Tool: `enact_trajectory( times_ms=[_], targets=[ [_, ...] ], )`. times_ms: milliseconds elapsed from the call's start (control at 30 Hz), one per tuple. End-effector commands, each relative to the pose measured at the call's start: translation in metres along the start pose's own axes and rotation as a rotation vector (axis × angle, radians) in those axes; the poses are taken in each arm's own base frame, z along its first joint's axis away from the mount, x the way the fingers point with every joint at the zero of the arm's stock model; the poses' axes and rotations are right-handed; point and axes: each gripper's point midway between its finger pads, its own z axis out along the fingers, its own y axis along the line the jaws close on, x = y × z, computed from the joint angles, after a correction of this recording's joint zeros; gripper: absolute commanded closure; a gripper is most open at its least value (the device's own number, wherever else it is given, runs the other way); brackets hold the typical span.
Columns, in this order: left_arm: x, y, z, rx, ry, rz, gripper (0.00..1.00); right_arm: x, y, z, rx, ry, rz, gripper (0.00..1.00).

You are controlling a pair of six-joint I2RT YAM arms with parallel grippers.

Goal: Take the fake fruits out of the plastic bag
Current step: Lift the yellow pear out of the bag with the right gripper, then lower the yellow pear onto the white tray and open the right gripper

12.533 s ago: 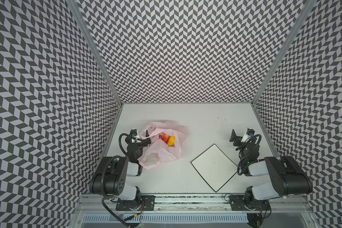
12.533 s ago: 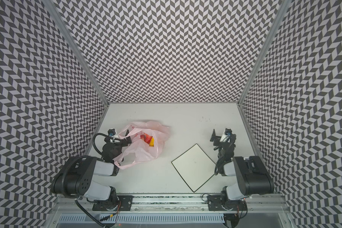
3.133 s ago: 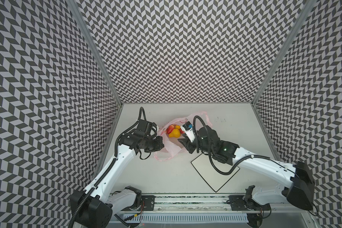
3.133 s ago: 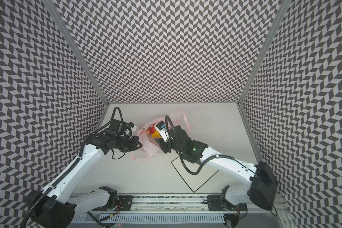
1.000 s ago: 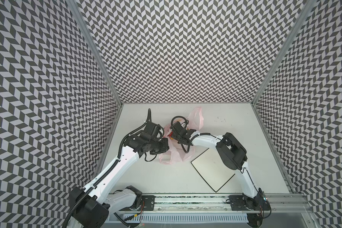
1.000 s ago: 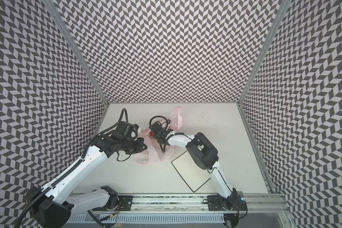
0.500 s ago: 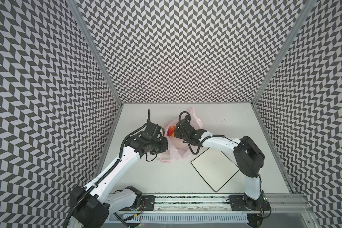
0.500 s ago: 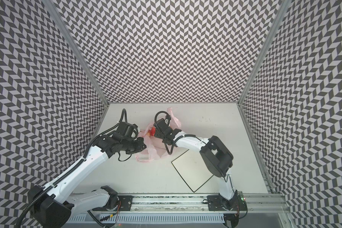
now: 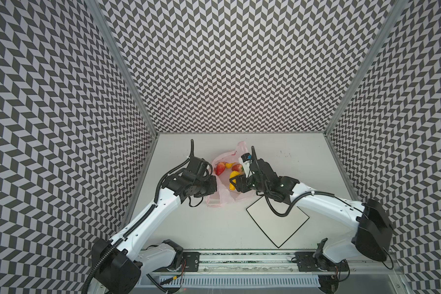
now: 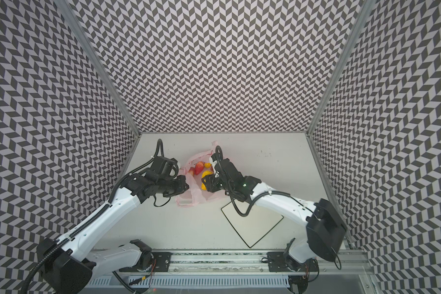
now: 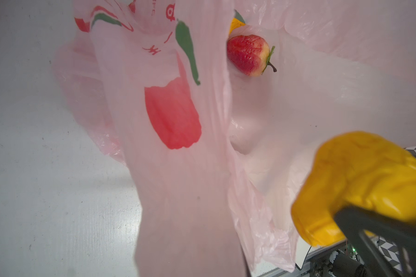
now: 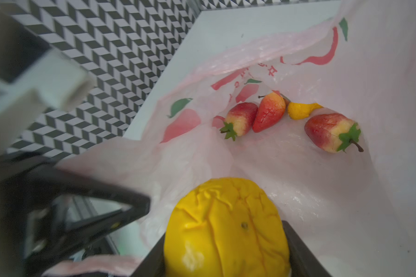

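Our left pincer [image 9: 212, 186] is squeezed together on the edge of the plastic bag [image 9: 218, 201]. The bag lies on the surface [image 9: 303, 163], between our two arms. Our right pincer [image 9: 235, 183] is clamped on a big yellow fruit [image 12: 226, 225] at the bag's mouth. Three strawberries [image 12: 268, 111] and a small yellow fruit [image 12: 300, 110] lie deeper inside the bag.

The plastic bag [image 12: 346, 191] is thin, crinkled, translucent film; the yellow fruit [image 12: 226, 227] looks glossy and wrinkled, the strawberries [image 12: 269, 111] inside the bag shiny and dimpled.
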Motion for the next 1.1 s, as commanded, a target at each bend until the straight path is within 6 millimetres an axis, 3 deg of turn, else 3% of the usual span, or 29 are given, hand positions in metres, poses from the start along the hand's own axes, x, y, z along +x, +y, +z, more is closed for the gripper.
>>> enact_trajectory(
  times_ms=[0,133,233,533,767,1067],
  targets=[
    [-0.007,-0.004,0.002,0.008,-0.032,0.011,1.0,0.003,0.016,-0.033,-0.09,-0.01,-0.118,0.58],
    [-0.009,-0.004,0.003,0.008,-0.038,0.013,1.0,0.011,0.01,-0.066,-0.079,-0.032,-0.102,0.58],
    [-0.01,-0.005,0.003,0.009,-0.039,0.014,1.0,0.02,-0.006,-0.087,-0.01,-0.028,-0.057,0.58],
    [-0.01,-0.004,0.005,0.004,-0.04,0.016,1.0,0.083,-0.095,-0.122,0.296,-0.018,0.252,0.59],
    [-0.008,-0.002,0.004,0.002,-0.038,0.02,1.0,0.129,-0.14,-0.11,0.386,0.062,0.378,0.59],
    [-0.004,0.0,-0.002,0.0,-0.036,0.02,1.0,0.151,-0.162,-0.07,0.417,0.179,0.409,0.58]
  ],
)
